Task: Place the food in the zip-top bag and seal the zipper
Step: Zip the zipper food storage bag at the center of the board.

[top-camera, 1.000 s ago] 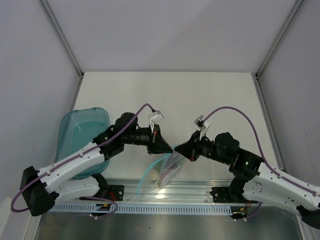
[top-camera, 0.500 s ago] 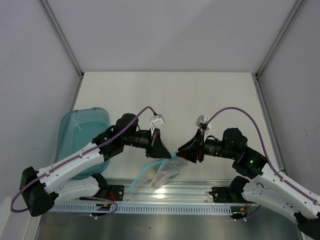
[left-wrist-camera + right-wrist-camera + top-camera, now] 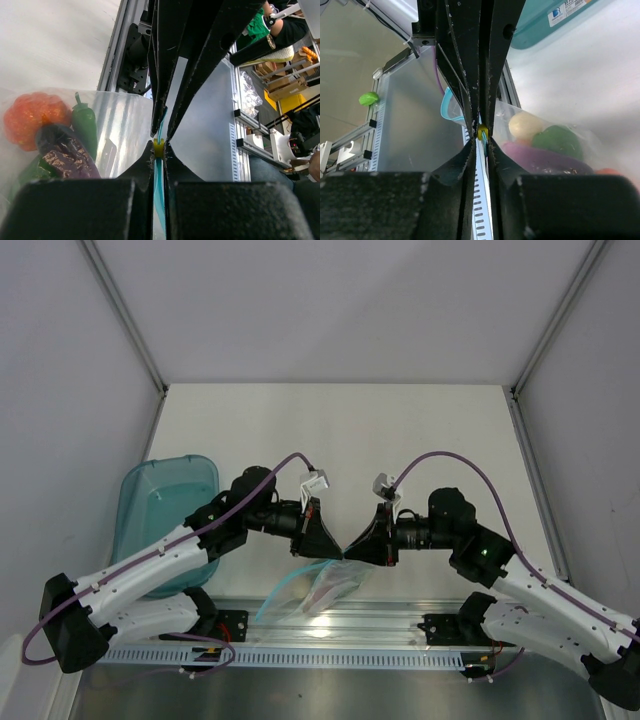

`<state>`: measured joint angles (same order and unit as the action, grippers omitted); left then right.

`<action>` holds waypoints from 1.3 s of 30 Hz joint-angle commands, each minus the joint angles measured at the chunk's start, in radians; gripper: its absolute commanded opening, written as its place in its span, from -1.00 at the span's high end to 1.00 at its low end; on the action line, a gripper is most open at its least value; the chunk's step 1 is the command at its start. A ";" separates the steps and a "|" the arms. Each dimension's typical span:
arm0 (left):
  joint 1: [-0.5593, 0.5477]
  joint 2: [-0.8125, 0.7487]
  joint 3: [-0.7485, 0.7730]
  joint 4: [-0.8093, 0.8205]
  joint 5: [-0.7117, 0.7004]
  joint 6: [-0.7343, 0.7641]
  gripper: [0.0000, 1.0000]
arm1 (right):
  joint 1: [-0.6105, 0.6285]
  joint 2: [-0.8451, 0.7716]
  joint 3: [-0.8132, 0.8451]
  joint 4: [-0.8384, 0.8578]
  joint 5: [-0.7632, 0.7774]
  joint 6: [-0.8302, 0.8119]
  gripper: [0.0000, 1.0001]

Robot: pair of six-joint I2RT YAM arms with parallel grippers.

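Nearest the arm bases, the zip-top bag (image 3: pixel 330 588) hangs slack over the aluminium rail (image 3: pixel 400 620), at 6 o'clock from the two grippers. Through its clear wall the left wrist view shows the orange round fruit (image 3: pixel 29 119), the slim green pod (image 3: pixel 84 126) and the purple eggplant (image 3: pixel 64 156) bunched together. The right wrist view shows an egg shape (image 3: pixel 525 125), the green bell pepper (image 3: pixel 561 141) and the same eggplant. Just above the bag, the left gripper (image 3: pixel 159 148) and right gripper (image 3: pixel 482 133) meet tip to tip. Each has its jaws pinched tight on the zipper (image 3: pixel 159 190), the light-blue strip running between their fingers. A loop of that strip sags free toward 7 o'clock. Farther off, at 9 o'clock, the teal tray (image 3: pixel 165 505) lies on the white table (image 3: pixel 340 430).
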<state>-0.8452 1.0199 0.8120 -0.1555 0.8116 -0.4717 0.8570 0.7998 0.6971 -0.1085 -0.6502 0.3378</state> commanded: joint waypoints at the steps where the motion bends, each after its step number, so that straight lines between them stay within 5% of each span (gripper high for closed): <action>1: -0.003 -0.014 -0.002 0.051 0.034 -0.019 0.99 | -0.004 -0.007 0.033 0.061 -0.022 -0.003 0.72; 5: -0.003 -0.009 -0.005 0.063 0.038 -0.025 0.99 | -0.003 -0.001 0.028 0.058 -0.022 0.006 1.00; 21: 0.001 -0.040 0.000 -0.021 -0.011 0.004 0.99 | -0.010 -0.043 0.068 -0.140 0.435 -0.025 1.00; 39: 0.017 -0.164 0.007 -0.219 -0.074 0.064 0.99 | -0.128 -0.094 0.093 -0.221 0.425 -0.037 1.00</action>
<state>-0.8307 0.9035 0.8043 -0.3008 0.6907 -0.4267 0.7673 0.7189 0.7486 -0.3031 -0.3012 0.3370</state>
